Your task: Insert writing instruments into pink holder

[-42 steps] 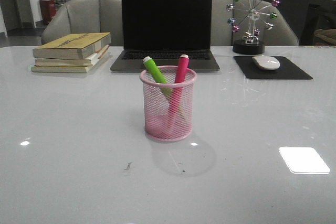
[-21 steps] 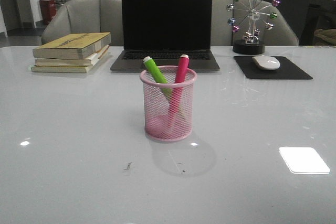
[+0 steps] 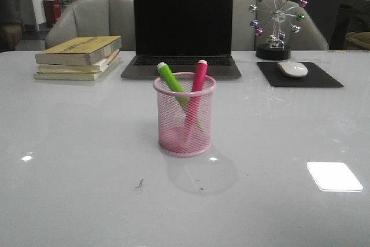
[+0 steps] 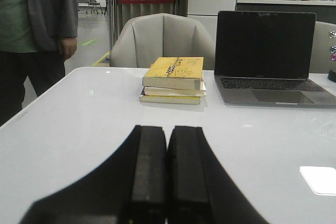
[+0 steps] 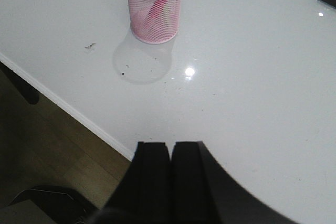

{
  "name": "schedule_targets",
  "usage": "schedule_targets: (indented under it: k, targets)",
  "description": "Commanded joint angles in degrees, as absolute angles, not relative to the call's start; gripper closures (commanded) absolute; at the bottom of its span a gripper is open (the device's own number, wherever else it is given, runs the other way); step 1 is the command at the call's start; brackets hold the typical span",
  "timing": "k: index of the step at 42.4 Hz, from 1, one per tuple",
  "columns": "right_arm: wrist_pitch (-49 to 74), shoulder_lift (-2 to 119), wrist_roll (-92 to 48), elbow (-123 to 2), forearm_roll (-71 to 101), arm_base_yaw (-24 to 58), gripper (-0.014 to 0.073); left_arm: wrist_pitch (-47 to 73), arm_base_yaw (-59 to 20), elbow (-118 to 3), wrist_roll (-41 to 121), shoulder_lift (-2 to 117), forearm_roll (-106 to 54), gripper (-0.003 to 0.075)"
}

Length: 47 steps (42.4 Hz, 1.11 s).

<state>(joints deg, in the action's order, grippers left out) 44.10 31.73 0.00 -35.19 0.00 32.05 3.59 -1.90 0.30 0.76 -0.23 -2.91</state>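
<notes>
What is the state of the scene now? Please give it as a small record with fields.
holder: pink mesh cup, upright on the white table
green pen: inside the cup, leaning left
pink pen: inside the cup, leaning right
left gripper: shut, empty, away from the cup
right gripper: shut, empty, near the table edge
behind the cup: laptop, stack of books, mouse on a black pad
task: both pens appear inserted
</notes>
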Motion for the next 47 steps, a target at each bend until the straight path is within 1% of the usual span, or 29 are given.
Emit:
schedule_targets:
  k: [1, 8, 38, 43, 47]
  targets:
    - [40.2, 31.68, 0.0, -36.72, -0.74, 31.87, 0.0538, -1.72, -3.01, 0.49, 0.3, -1.5, -2.84, 0.0629]
    - [40.2, 31.68, 0.0, -36.72, -0.74, 31.87, 0.0538, -2.14, -4.49, 0.49, 0.3, -1.5, -2.99, 0.0629]
    - [40.14, 31.21, 0.0, -36.36, -0.74, 31.87, 0.0538, -2.03, -4.49, 0.49, 0.3, -1.5, -2.99, 0.0629]
    - [37.66, 26.5, 0.0, -33.12, -0.51, 27.11, 0.0538, -2.03, -4.49, 0.49, 0.3, -1.5, -2.99, 0.0629]
    - [29.2, 20.77, 0.0, -27.23, -0.51, 20.12, 0.0538, -2.03, -4.49, 0.49, 0.3, -1.5, -2.99, 0.0629]
